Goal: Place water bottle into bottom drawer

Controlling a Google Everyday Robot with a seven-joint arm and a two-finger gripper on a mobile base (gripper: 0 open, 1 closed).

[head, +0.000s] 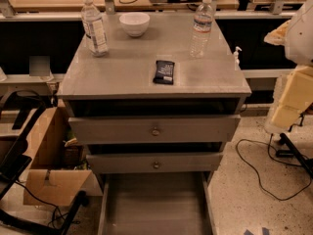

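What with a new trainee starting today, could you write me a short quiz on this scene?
1. True or false: the bottom drawer is pulled out.
2. In the picture, the water bottle stands: A) left of the white bowl; B) right of the bowl; C) in the drawer.
3. Fill the gap: the gripper is ___; its fingers show, at the picture's right edge.

Key
1. True.
2. B, upright on the cabinet top.
3. Open.
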